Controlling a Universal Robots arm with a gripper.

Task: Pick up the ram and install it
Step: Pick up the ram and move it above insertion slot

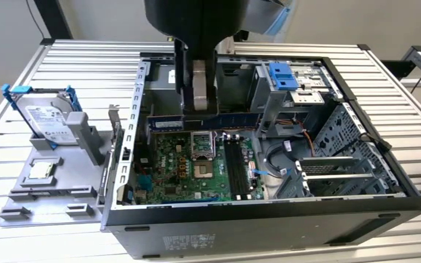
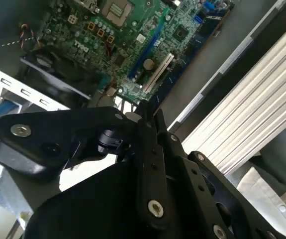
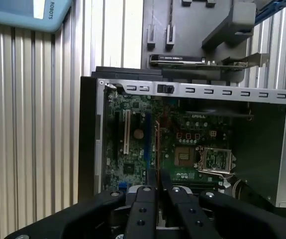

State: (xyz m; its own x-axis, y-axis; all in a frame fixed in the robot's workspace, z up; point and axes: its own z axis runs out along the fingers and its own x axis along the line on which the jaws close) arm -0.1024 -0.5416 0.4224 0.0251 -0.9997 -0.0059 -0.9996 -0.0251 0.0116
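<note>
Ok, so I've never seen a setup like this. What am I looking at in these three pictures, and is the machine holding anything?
This is a robot arm working over an open computer case on a slatted metal table. The exterior view is taken from a camera off the arm. Both wrist views come from cameras riding on the arm, looking past its black end effector onto the green motherboard. In the exterior view, the end effector appears shut on the ram, a thin blue stick held level above the motherboard. On the exterior view's left, a grey tray carries a hard drive.
</note>
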